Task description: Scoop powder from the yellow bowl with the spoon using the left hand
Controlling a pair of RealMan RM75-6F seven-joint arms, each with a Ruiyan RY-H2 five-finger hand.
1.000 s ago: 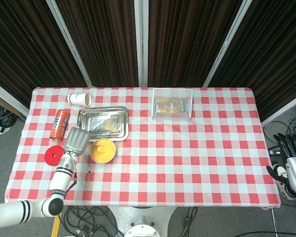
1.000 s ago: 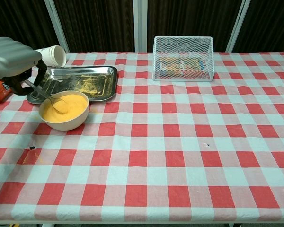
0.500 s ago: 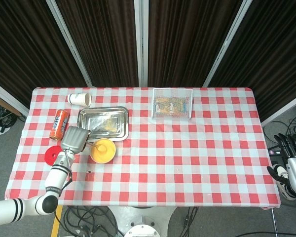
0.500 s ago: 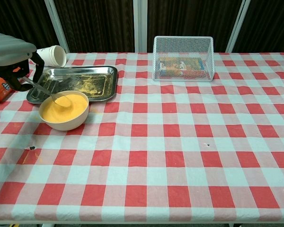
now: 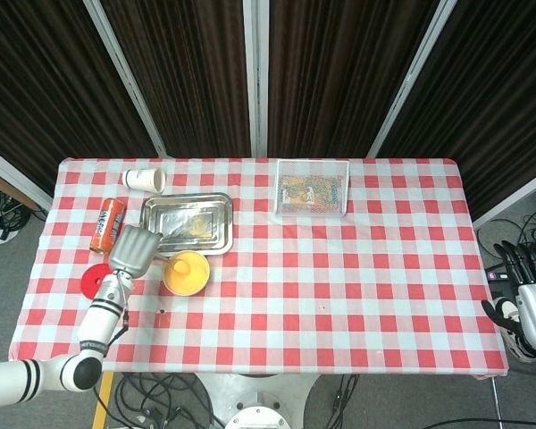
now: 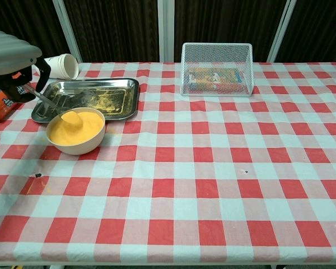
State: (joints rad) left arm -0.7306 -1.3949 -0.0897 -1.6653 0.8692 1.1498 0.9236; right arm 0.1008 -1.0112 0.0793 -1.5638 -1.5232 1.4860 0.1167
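Note:
The yellow bowl [image 6: 75,131] full of yellow powder stands at the table's left, in front of the metal tray; it shows in the head view too [image 5: 185,273]. My left hand [image 6: 11,61] [image 5: 134,251] hovers left of and above the bowl and holds a metal spoon [image 6: 50,105]. The spoon's bowl sits at the powder's far-left surface with a heap of powder on it. My right hand [image 5: 531,304] hangs off the table's right edge, holding nothing, fingers apart.
A metal tray [image 6: 95,96] dusted with powder lies behind the bowl. A paper cup [image 6: 63,66] lies on its side at the back left, an orange can [image 5: 108,224] and a red disc [image 5: 96,281] at the left edge. A wire mesh basket [image 6: 217,70] stands at the back centre.
My left hand has risen a little, pulling the spoon from deep in the powder up to the bowl's far-left rim with powder on it.

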